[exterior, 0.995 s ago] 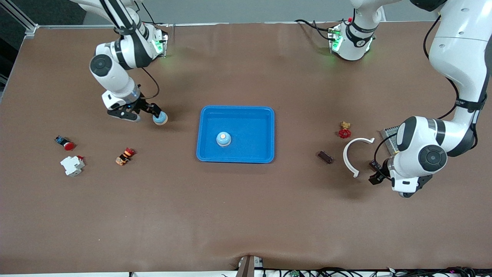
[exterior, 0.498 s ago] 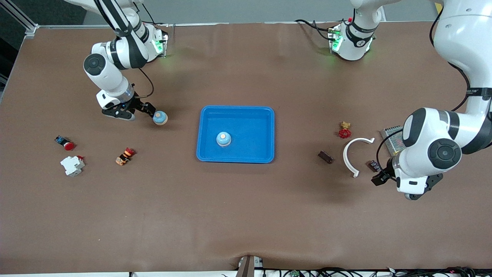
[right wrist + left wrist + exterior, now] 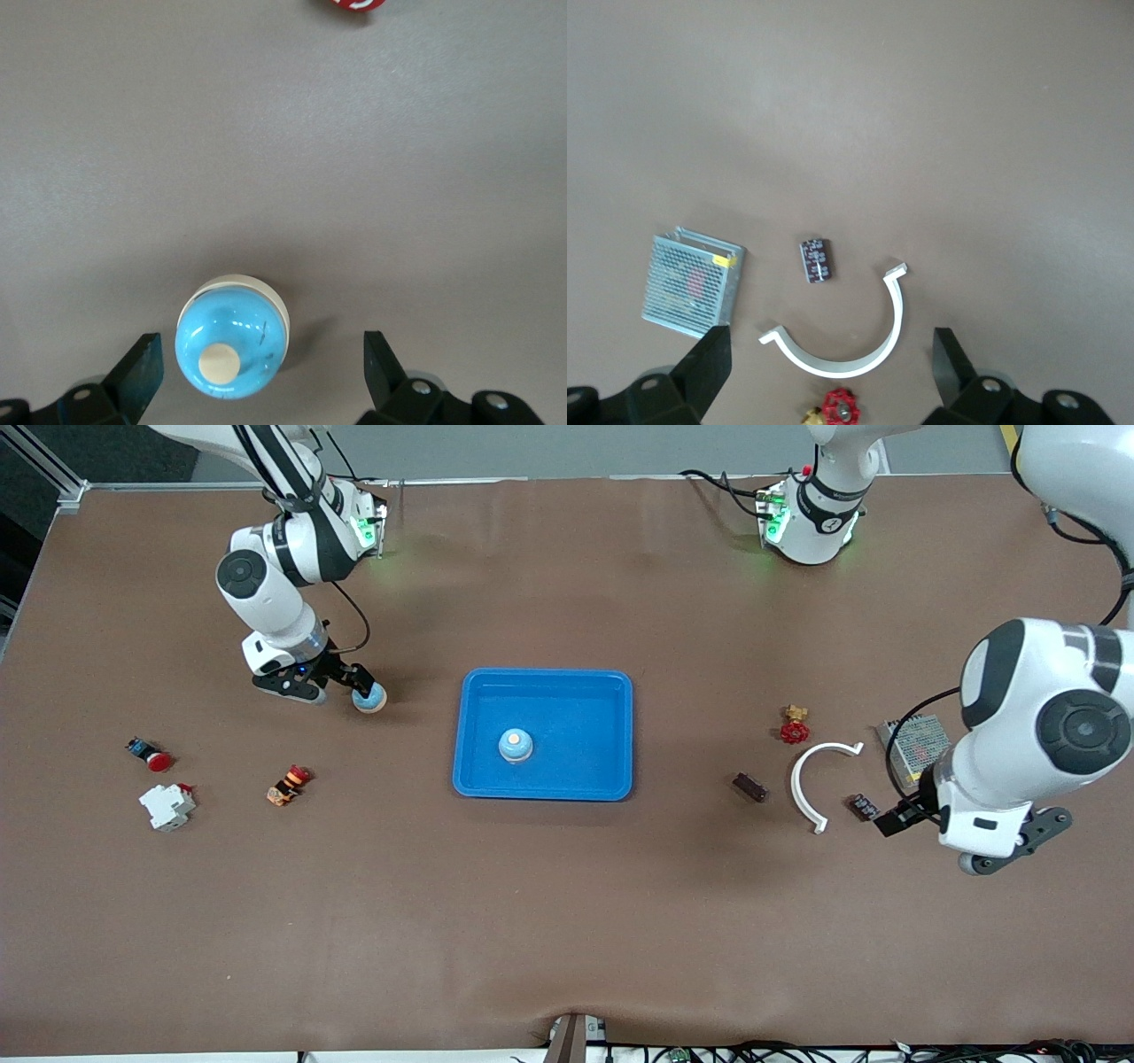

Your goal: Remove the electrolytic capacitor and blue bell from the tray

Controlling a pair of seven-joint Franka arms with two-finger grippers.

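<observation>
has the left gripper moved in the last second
Yes. The left gripper has shifted toward the left arm's end of the table: earlier it sat over the small dark capacitor beside the white arc, now it is clear of it.

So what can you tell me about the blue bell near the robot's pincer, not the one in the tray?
The bell is a small, shiny, light blue dome with a cream button on top and a pale rim around its base. It looks like painted metal or plastic. It stands upright on the brown table, toward the right arm's end, beside the blue tray. The right pincer is open with a finger on each side of it, and nothing seems to touch it yet.
</observation>
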